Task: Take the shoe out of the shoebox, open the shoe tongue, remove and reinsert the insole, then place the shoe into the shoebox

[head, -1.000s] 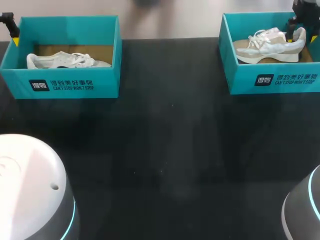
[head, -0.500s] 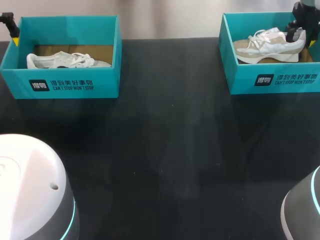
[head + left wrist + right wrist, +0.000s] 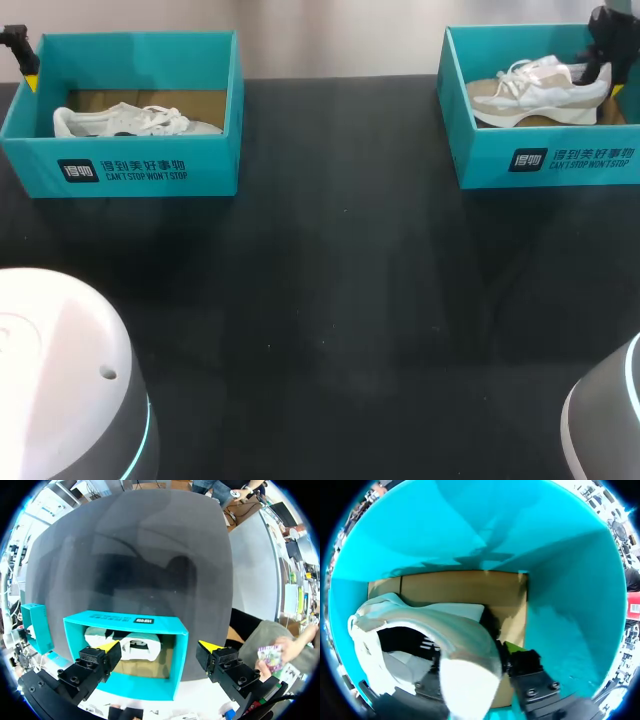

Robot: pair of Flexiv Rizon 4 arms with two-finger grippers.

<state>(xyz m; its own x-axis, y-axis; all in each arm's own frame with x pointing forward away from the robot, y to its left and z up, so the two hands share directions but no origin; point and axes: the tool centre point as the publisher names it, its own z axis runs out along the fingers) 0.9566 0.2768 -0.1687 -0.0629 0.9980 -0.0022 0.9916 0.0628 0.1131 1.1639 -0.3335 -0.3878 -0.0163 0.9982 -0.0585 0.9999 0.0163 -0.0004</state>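
1. Teal left shoebox (image 3: 150, 170), far left on the black worktop (image 3: 330, 300), holds a white shoe (image 3: 125, 121).
2. Far right, the right shoebox (image 3: 560, 160) holds a white-and-beige shoe (image 3: 535, 90).
3. Inside that box, the right end effector (image 3: 475, 655) is clenched on the shoe's heel.
4. At the left shoebox's far left corner, the left end effector (image 3: 159, 646) hangs released, fingers spread.

Overhead room light, even, fairly bright. I noted a pale sheen down the middle of the black table (image 3: 330, 300) and soft, wide shadows in front of the left shoebox (image 3: 130, 170) and right shoebox (image 3: 545, 160). My white arm base (image 3: 60, 370) glared. Left wrist view: broad smudged shadow on the table, edges bowed. Right wrist view: the shoe (image 3: 465, 650) heel was near the lens, blurred and washed pale.
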